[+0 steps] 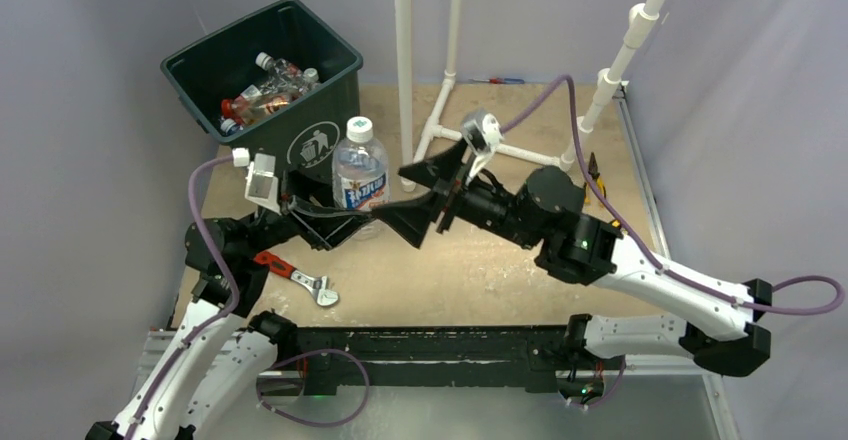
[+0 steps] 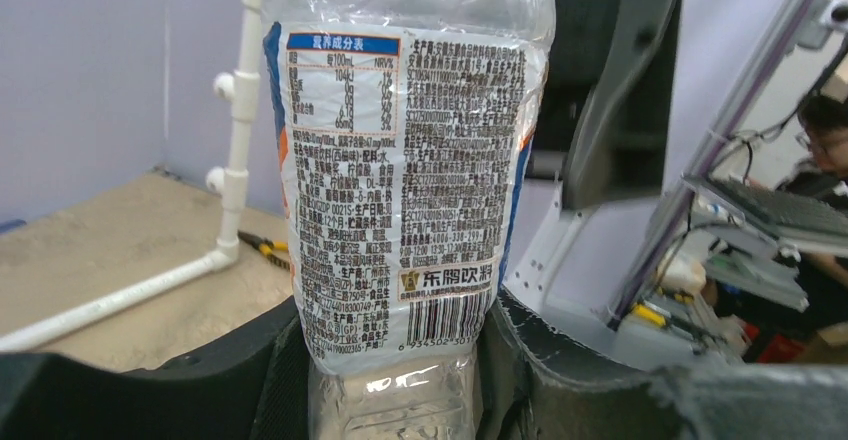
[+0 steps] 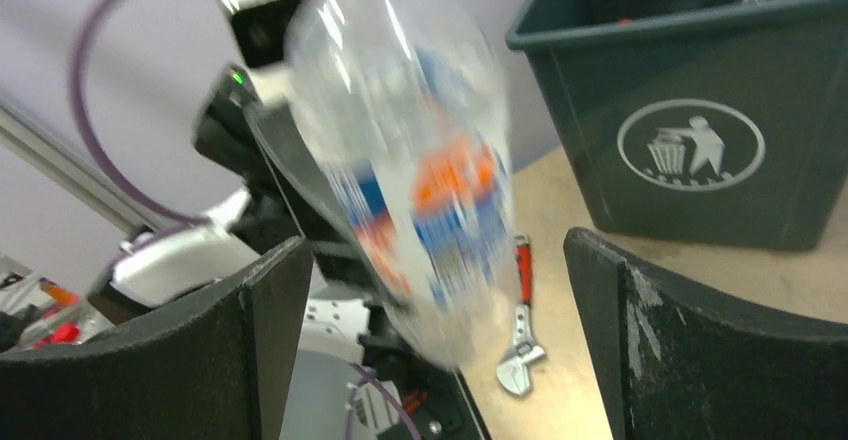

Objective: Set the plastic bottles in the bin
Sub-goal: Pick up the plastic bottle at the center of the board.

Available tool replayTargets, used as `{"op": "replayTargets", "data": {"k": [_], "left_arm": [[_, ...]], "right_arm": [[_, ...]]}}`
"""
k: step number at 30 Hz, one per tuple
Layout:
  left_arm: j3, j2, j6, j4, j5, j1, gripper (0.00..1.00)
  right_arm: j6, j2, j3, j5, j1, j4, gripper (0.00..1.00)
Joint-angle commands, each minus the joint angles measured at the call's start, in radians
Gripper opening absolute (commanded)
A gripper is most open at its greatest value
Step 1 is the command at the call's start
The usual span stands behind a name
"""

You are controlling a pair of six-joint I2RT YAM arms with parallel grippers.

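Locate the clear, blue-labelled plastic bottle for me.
Top view, left of centre: the clear blue-labelled plastic bottle is upright beside the dark green bin, its base in the left gripper.

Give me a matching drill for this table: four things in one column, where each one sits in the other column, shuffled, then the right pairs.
Things:
1. labelled bottle
2. wrench
3. pliers
4. bin

Places:
A. far right, beside the white pipe frame
B. far left corner, with several bottles inside
C. upright between the fingers of the left gripper
D. flat on the table, near left

Pairs: 1-C, 2-D, 3-A, 4-B
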Motion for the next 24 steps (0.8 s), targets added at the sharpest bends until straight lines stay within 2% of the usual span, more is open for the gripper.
{"op": "replayTargets", "data": {"k": [1,7,12,18,24], "left_arm": [[0.004,-0.012,-0.054,0.096,-0.175,0.001,0.01],[-0.003,0.021,-0.220,0.236,-0.306,0.002,0.01],[-0.017,0.056,-0.341,0.380,-0.297,0.001,0.00],[-0.040,0.046,-0.350,0.381,-0.284,0.001,0.00],[-0.043,0.039,-0.336,0.381,-0.271,0.001,0.00]], "right_arm": [[-0.020,-0.170,-0.201,0.013,0.003,0.098,0.99],[-0.049,-0.248,-0.346,0.004,0.003,0.194,0.99],[-0.054,-0.211,-0.369,-0.010,0.004,0.295,0.99],[-0.059,-0.101,-0.324,-0.057,0.007,0.406,0.99],[-0.053,-0.014,-0.263,-0.111,0.016,0.439,0.99]]}}
